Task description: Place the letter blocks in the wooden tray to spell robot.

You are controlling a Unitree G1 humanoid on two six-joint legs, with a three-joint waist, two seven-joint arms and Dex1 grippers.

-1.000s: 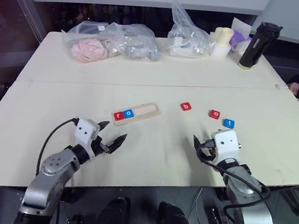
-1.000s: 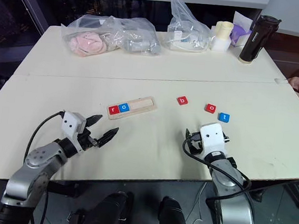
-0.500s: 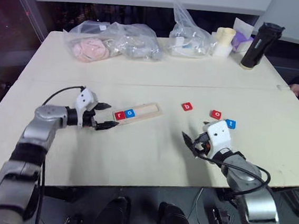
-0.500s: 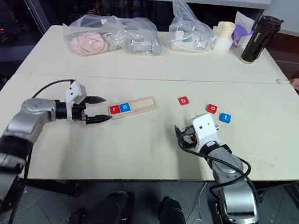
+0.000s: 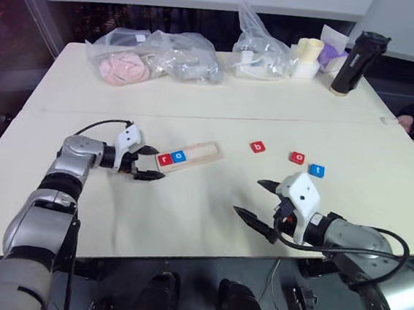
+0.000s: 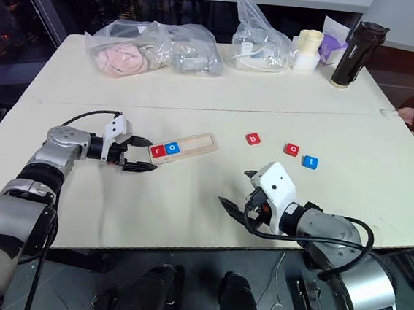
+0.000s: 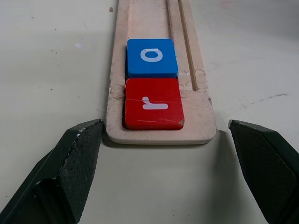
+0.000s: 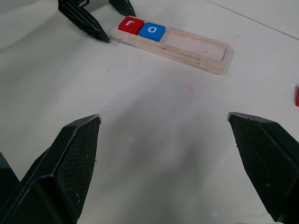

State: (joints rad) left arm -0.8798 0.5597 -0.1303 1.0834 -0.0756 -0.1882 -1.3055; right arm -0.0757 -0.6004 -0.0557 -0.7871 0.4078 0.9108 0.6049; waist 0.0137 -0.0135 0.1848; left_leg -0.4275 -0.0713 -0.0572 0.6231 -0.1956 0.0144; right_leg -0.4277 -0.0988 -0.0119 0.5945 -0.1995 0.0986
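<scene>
Tray (image 7: 161,133) end between open left pincer (image 7: 166,158)

A lab or office workroom is suggested: a plain pale table (image 5: 208,221) is seen, with bagged supplies (image 5: 154,56) and a black flask (image 5: 352,60) kept along its far edge, dark glazing behind.

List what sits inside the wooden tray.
The wooden tray holds a red r block at its end and a blue o block touching it. The remaining groove is bare; nothing covers it.
</scene>
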